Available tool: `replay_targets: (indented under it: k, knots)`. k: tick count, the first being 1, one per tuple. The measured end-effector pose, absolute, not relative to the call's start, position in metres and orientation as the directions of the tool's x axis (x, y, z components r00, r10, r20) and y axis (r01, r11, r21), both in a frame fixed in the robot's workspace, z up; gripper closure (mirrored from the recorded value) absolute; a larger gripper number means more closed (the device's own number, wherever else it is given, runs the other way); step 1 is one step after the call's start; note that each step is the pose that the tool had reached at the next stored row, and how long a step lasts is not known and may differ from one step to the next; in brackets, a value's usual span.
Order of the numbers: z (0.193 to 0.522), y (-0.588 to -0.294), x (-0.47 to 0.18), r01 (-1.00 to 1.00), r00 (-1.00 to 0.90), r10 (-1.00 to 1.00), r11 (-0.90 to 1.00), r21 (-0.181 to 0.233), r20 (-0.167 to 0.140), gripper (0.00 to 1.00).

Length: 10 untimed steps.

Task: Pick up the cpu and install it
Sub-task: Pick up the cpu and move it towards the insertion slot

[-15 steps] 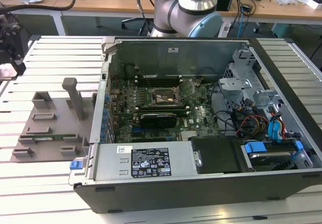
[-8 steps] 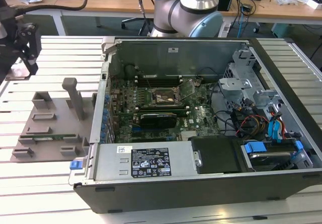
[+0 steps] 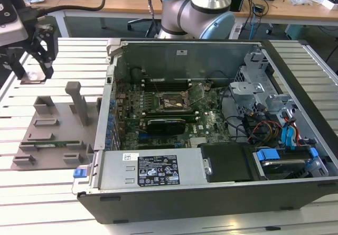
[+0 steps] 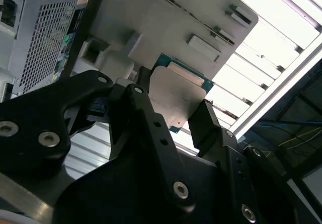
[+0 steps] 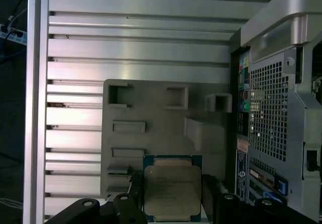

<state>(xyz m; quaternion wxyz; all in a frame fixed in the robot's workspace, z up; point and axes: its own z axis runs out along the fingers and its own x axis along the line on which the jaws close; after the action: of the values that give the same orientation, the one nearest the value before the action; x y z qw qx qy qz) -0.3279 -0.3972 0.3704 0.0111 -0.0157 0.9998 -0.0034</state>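
Silvery square cpu (image 5: 171,190) in end effector (image 3: 35,75)

In both wrist views the gripper (image 5: 171,196) fingers (image 4: 204,126) hide the side edges of the cpu (image 5: 172,186). In the exterior view the cpu (image 3: 33,76) can be seen between the fingertips.

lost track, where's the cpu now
In both wrist views the cpu is in the gripper, by the grey tray, at the exterior view's left.
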Motion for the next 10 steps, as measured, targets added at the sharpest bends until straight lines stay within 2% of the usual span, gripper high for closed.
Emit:
replay_targets:
  k: [10]
  knots:
    - [0.37, -0.397, -0.291, -0.031, -0.999, -0.031, 0.999, -0.007, -0.022, 0.45]
